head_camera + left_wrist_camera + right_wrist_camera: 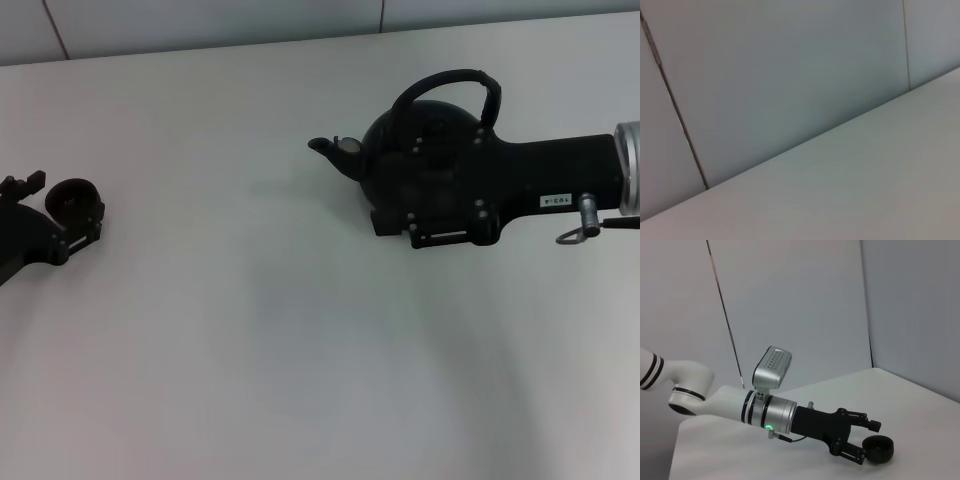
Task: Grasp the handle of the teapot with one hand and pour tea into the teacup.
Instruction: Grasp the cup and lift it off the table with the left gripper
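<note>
Above teapot (pixel 400 150), right gripper (pixel 440 215), teacup (pixel 70 200) apart

black teapot (pixel 400 150), arched handle (pixel 447 85); dark teacup (pixel 72 200)

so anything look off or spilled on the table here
Nothing stands out. The teapot sits upright on the white table with no spill visible, its handle arched over it, and the right tool is above its body. The teacup is upright, between the left tool's fingers.
</note>
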Motion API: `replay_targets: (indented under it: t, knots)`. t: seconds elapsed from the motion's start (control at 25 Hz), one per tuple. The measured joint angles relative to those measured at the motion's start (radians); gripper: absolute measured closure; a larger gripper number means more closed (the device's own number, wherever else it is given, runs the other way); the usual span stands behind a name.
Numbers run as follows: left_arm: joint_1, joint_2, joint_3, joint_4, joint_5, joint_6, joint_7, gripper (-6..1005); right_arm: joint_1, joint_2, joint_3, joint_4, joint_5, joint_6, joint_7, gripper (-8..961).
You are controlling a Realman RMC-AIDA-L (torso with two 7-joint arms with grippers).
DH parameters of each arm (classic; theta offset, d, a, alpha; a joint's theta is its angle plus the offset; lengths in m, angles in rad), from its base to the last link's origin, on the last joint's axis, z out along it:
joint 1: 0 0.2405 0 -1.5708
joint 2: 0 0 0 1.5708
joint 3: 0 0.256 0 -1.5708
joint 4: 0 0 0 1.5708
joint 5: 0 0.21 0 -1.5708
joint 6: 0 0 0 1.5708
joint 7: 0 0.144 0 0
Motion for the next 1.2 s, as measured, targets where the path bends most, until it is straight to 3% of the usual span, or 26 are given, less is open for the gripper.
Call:
replay_targets:
  t: [1.2]
  knots:
    - [-0.022, -0.004, 0.037, 0.0, -0.003, -0.078, -0.004, 214, 0.008, 0.0, 0.0, 0.0, 0.0, 0.015, -0.003, 254]
